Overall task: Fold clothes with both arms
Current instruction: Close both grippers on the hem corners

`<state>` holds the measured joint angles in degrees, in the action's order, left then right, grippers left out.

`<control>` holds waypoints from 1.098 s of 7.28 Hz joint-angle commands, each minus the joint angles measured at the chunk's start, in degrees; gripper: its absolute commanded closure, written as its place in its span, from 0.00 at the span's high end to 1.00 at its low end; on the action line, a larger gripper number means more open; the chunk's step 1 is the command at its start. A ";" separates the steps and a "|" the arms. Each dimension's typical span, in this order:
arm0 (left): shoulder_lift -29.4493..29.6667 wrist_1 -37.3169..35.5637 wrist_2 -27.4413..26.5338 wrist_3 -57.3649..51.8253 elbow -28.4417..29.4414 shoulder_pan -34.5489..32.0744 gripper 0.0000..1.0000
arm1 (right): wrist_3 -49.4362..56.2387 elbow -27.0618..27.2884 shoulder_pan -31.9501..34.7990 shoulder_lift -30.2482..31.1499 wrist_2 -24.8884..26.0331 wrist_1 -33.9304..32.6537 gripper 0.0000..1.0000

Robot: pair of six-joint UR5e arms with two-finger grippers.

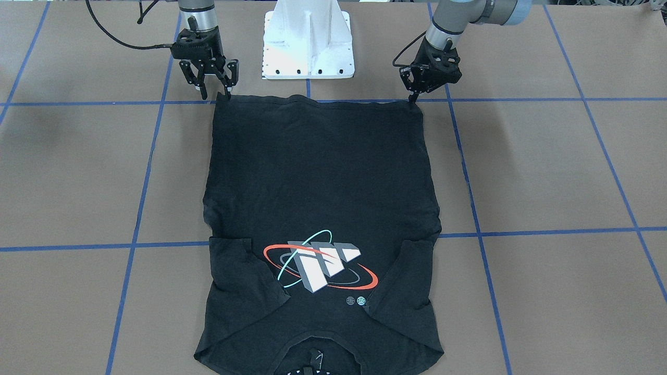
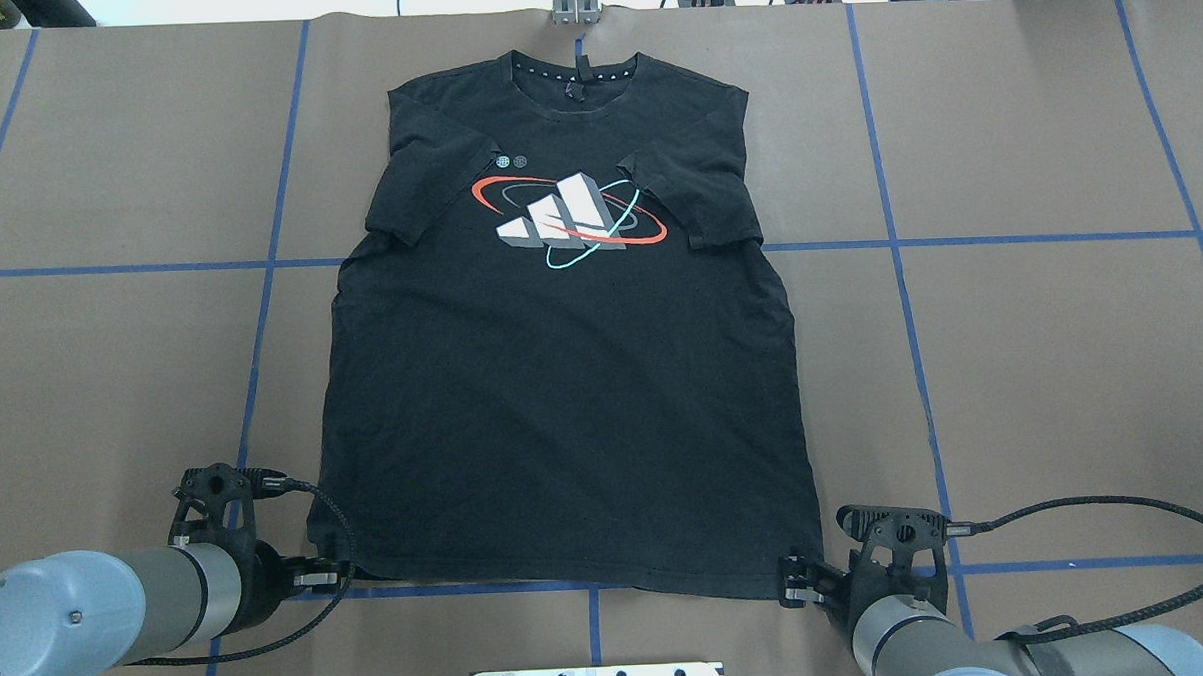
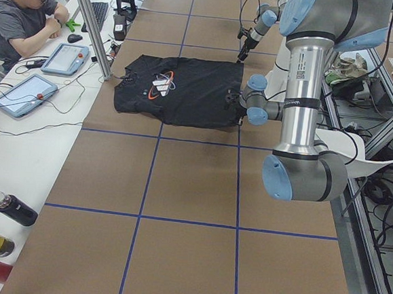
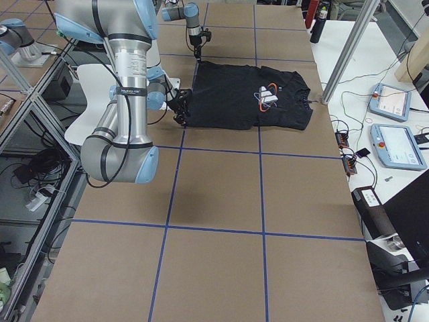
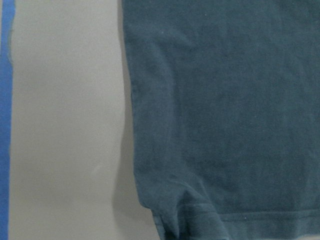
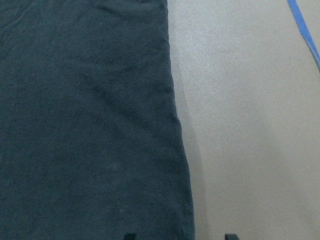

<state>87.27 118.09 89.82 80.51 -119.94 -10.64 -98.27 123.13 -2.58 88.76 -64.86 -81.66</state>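
The black T-shirt [image 1: 318, 172] lies flat and face up in the middle of the front-facing frame on the brown table [image 1: 547, 166]. Its hem runs along the top, its collar [image 1: 311, 359] is cut by the bottom edge, and both short sleeves are folded in beside the white, red and teal logo [image 1: 319, 265]. At upper left the right gripper [image 1: 215, 95] stands spread wide at one hem corner. Its wrist view adds two fingertips [image 6: 130, 236] at the bottom edge, one over cloth, the other over bare table. At upper right the left gripper [image 1: 414, 96] points down at the other hem corner. Whether it pinches cloth I cannot tell, as its wrist view shows only that corner and table. The overhead view shows the whole collar, with small white marks inside.
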 commanded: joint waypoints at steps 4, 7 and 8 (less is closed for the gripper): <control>-0.35 -0.05 0.09 0.00 -0.65 0.00 0.00 | -0.16 -1.58 -1.73 -0.26 0.44 -0.08 0.30; -0.70 -0.05 0.00 0.00 -1.52 0.00 0.00 | -0.16 -1.58 -1.90 -0.43 0.35 -0.08 0.28; -0.70 -0.05 0.00 0.00 -1.53 -0.08 0.00 | -0.16 -1.58 -1.90 -0.43 0.35 -0.08 0.28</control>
<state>86.67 118.04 89.83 80.51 -121.25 -10.68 -98.44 121.56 -4.43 88.36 -64.51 -81.74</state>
